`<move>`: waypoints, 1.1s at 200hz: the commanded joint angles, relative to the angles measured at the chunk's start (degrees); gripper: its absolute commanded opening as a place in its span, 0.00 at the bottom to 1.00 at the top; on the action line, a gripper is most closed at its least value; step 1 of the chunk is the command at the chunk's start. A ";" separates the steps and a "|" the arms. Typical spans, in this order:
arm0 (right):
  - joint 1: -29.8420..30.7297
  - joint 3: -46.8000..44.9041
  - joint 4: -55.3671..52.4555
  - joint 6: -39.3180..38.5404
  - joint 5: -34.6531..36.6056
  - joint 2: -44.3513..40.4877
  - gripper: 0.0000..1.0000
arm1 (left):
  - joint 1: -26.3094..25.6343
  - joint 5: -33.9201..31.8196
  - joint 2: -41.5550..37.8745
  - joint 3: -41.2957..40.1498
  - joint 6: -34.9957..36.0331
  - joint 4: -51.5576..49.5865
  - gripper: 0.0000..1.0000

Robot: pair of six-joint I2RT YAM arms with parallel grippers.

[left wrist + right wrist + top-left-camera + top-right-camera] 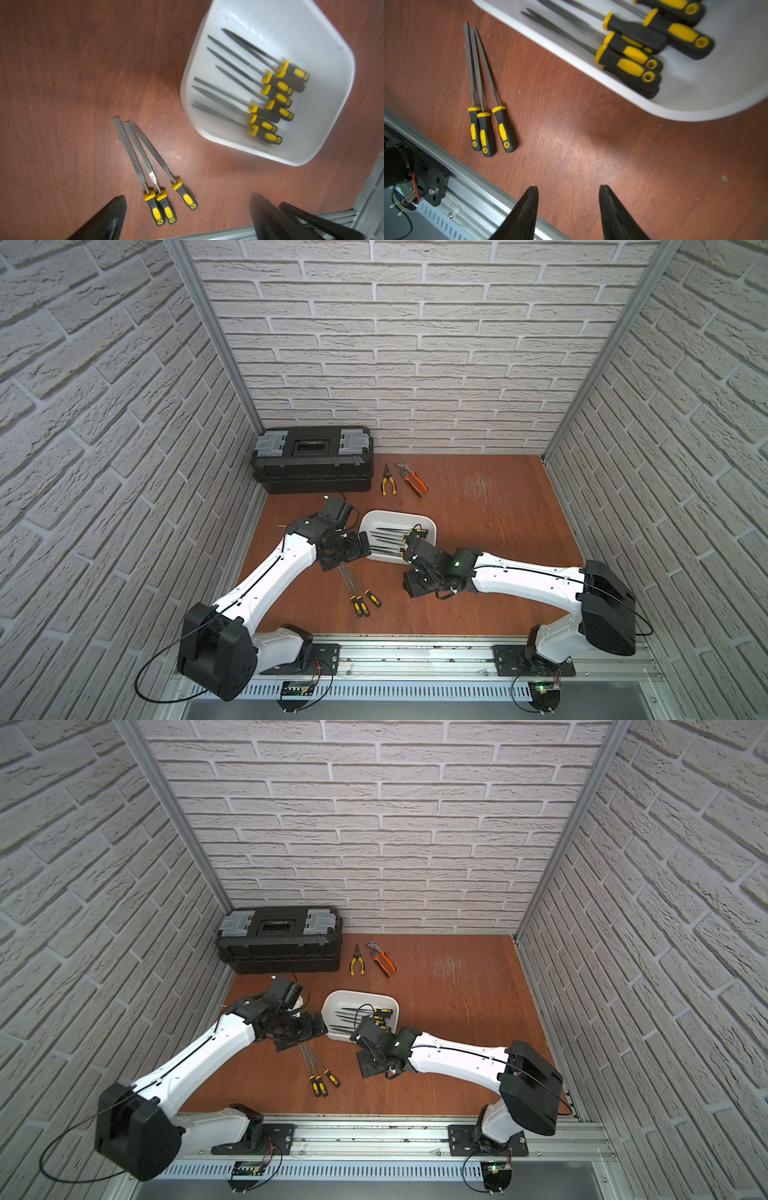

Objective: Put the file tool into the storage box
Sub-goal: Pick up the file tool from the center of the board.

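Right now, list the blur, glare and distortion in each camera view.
In both top views the wide lens splays the white brick walls outward; light is even. Left wrist: glare streaks on the white shallow plastic tub, its yellow-and-black-handled files smeared. Right wrist: the three loose files are sharp, a pale sheen on the reddish wooden table.

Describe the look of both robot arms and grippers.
Both the left arm and the right arm have white links with black joint housings and a thin black cable along them. The left gripper and right gripper have black tapered fingers. A green light glows near the right wrist.
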 commanded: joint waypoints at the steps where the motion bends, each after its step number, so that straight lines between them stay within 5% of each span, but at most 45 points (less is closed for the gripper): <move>1: 1.62 3.27 2.70 -0.02 -0.49 4.15 0.52 | 5.94 1.56 -3.65 -2.14 -0.47 0.98 0.98; 60: 4.25 17.00 -2.88 -7.02 -2.15 16.41 0.54 | 16.10 3.75 -9.70 -4.00 3.56 -3.89 0.98; 162: 7.09 26.94 -8.17 -9.56 -3.25 27.83 0.53 | 17.54 2.35 -12.47 -4.76 4.67 -4.44 0.98; 220: 7.09 28.75 -9.41 -8.16 -0.37 31.27 0.45 | 17.85 2.04 -12.02 -2.21 7.21 -6.68 0.98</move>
